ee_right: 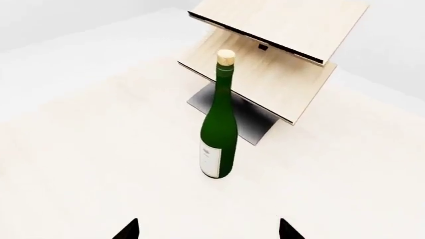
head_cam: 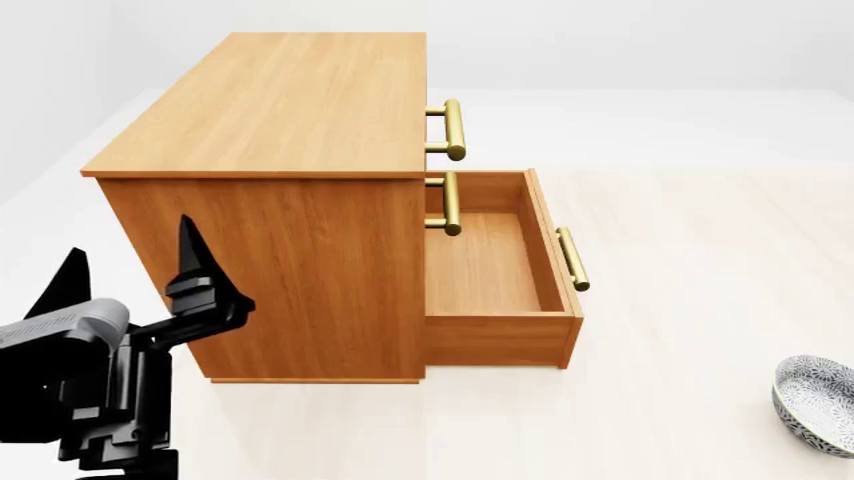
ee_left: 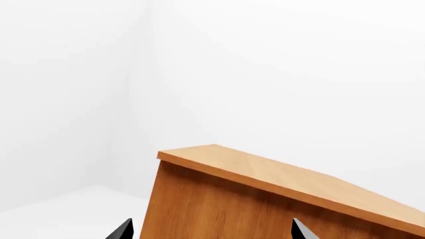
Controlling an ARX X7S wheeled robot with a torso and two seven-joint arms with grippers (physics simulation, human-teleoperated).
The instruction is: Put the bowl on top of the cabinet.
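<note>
While seemingly empty, left gripper (head_cam: 127, 265) spread beside cabinet (head_cam: 287, 100), bowl (head_cam: 817, 405) far off on floor.

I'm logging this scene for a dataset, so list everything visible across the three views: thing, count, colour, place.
cabinet: one, orange-brown wood, left of centre in the head view, flat top bare.
drawer: one pulled open, lower row, looks empty.
handles: three, brass bars.
bowl: one, white with dark pattern, on the floor at the head view's right edge.
bottle: one, green, corked, upright on the floor, right wrist view.
shelf rack: one, pale wood, slanted, behind the bottle.
left claw: black, open, empty, beside the cabinet.
right claw: black tips, open, empty.
</note>
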